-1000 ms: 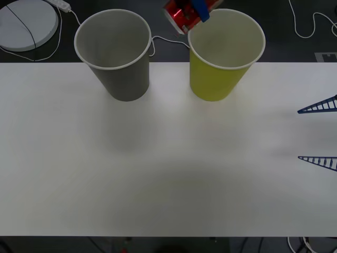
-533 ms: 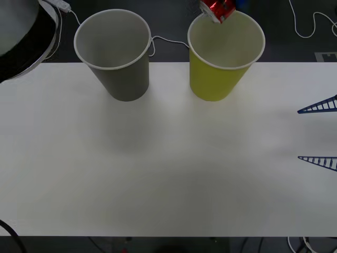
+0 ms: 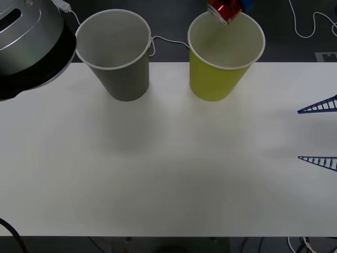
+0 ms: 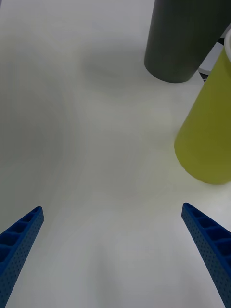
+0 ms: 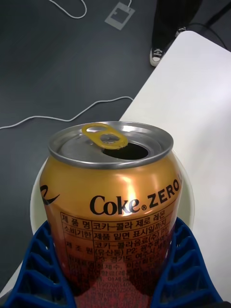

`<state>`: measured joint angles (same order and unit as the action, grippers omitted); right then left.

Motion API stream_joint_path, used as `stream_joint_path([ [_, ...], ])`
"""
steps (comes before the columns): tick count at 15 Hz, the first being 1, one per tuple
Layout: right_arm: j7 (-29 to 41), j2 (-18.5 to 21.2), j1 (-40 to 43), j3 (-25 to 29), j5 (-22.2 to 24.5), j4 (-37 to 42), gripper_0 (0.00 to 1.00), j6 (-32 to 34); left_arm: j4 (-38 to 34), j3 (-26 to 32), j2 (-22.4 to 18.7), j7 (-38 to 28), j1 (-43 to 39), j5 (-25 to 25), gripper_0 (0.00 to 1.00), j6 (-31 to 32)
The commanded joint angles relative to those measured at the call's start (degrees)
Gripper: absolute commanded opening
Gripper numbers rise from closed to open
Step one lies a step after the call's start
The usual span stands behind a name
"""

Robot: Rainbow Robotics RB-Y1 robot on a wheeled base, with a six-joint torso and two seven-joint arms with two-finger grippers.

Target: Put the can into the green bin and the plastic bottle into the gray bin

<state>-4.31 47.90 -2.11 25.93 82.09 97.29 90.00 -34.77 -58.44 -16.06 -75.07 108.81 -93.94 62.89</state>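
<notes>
Across the white table [image 3: 168, 168] stand the gray bin [image 3: 114, 52] and green bin [image 3: 225, 52], apart; above the green bin's far rim the left gripper [image 5: 113, 269] pinches the Coke Zero can [image 3: 224, 10], mouth directly beneath; the left wrist view shows the can's long axis pointing away from the gripper, tab end [image 5: 104, 135] outward; the right gripper [image 3: 318, 134] waits spread, near the table's right edge.

My work surface is a plain white table [image 3: 168, 158] with an even matte top under soft, diffuse light. Beyond its far edge I see dark gray floor [image 5: 43, 62]. White cables [image 3: 310, 23] trail across that floor, and a pale flat marker [image 5: 120, 15] lies on it.
</notes>
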Motion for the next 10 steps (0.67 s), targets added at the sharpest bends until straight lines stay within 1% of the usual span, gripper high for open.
stream_joint_path([
  [1, 0.00, 0.00, 0.00, 0.00, 0.00, 0.00, 1.00, 0.00, 0.05, 0.00, 0.24, 0.01, -0.01, 0.07, 0.00, -0.22],
  [2, 0.00, 0.00, 0.00, 0.00, 0.00, 0.00, 1.00, 0.00, -0.04, 0.00, 0.24, 0.01, -0.01, 0.25, 0.00, -0.22],
  [3, 0.00, 0.00, 0.00, 0.00, 0.00, 0.00, 1.00, 0.00, -0.30, 0.00, 0.24, 0.01, 0.08, 0.33, 0.08, -0.22],
  [4, 0.00, 0.00, 0.00, 0.00, 0.00, 0.00, 1.00, 0.00, -0.30, 0.00, 0.24, 0.01, 0.17, 0.60, 0.47, -0.22],
  [5, 0.00, 0.00, 0.00, 0.00, 0.00, 0.00, 1.00, 0.00, -0.39, 0.00, 0.33, 0.01, 0.26, 0.86, 0.91, -0.22],
  [6, 0.00, 0.00, 0.00, 0.00, 0.00, 0.00, 1.00, 0.00, -0.56, 0.17, 0.24, 0.01, 0.43, 1.12, 1.00, -0.22],
  [8, 0.00, 0.00, 0.00, 0.00, 0.00, 0.00, 1.00, 0.00, -0.65, 0.70, 0.24, 0.62, 0.79, 2.00, 1.00, 0.75],
  [10, 0.00, 0.00, 0.00, 0.00, 0.00, 0.00, 1.00, 0.00, -0.30, 3.07, -0.20, 2.56, 0.79, 2.35, 1.00, 3.21],
])
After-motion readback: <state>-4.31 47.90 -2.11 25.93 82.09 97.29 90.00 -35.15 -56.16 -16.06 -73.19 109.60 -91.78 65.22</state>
